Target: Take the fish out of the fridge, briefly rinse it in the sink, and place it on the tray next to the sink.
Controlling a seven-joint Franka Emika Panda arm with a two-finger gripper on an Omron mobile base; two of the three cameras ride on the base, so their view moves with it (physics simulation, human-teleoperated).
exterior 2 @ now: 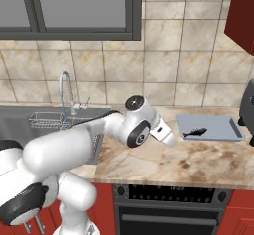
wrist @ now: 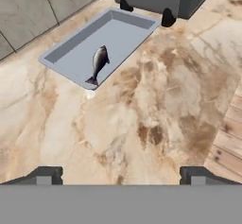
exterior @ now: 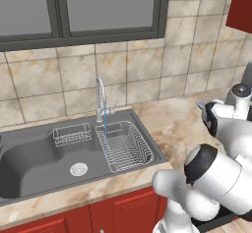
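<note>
Small dark fish-shaped fish (wrist: 98,63) lies flat in the thin grey-blue rectangular tray (wrist: 124,29), near its front rim, tail toward me. Tray sits on the beige marble table (wrist: 156,114), ahead of and left of my jaws. Jaws (wrist: 121,175) released, spread wide, nothing between them, hovering over bare table well apart from the fish. Dark-grey metal sink (exterior: 29,163) with curved chrome tap (exterior: 100,97) is far behind the jaws; thin stream of water runs from the tap.
</note>
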